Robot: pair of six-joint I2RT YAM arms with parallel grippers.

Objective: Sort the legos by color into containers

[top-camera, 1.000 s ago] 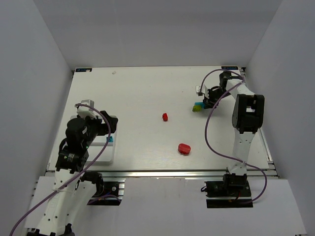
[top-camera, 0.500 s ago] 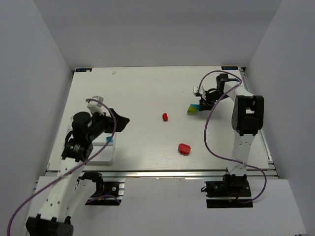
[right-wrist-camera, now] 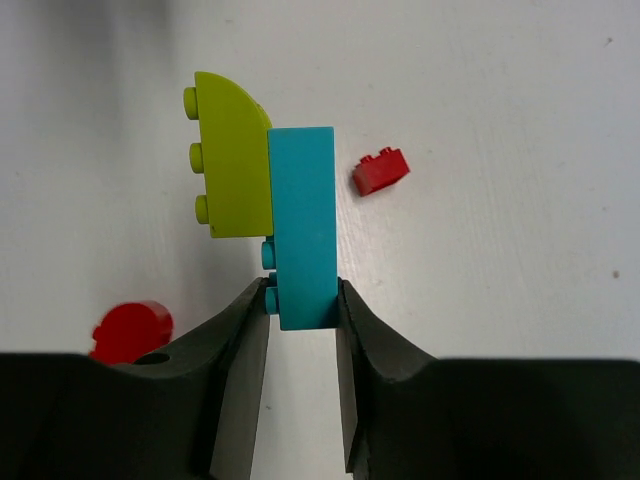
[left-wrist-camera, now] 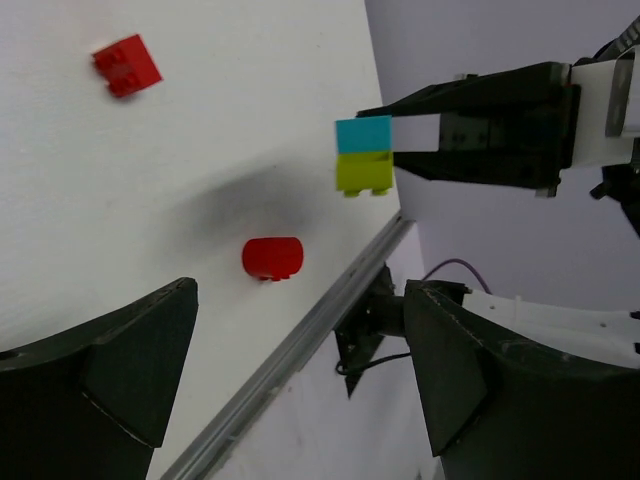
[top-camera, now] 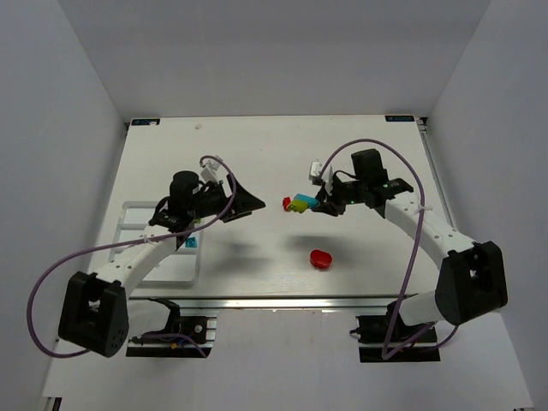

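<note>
My right gripper (right-wrist-camera: 303, 300) is shut on a cyan brick (right-wrist-camera: 304, 225), and a yellow-green brick (right-wrist-camera: 232, 155) is stuck to that brick's side. The pair hangs above the table's middle, cyan brick (top-camera: 305, 201) beside yellow-green brick (top-camera: 295, 206), and the same cyan brick (left-wrist-camera: 363, 134) shows in the left wrist view too. A small red brick (top-camera: 287, 203) lies just left of them. Nearer the front lies a rounded red piece (top-camera: 320, 259). My left gripper (top-camera: 247, 204) is open and empty, facing the held pair. The compartment tray (top-camera: 137, 224) sits at the left with a cyan brick (top-camera: 190, 243) in it.
The table's metal front rail (top-camera: 282, 300) runs just in front of the rounded red piece. White walls close in the table on three sides. Both arms' purple cables (top-camera: 377, 145) loop over the table.
The right arm has carried the joined cyan and yellow-green bricks from the far right to the table's middle. The left arm has swung from over the tray toward the centre, gripper open.
</note>
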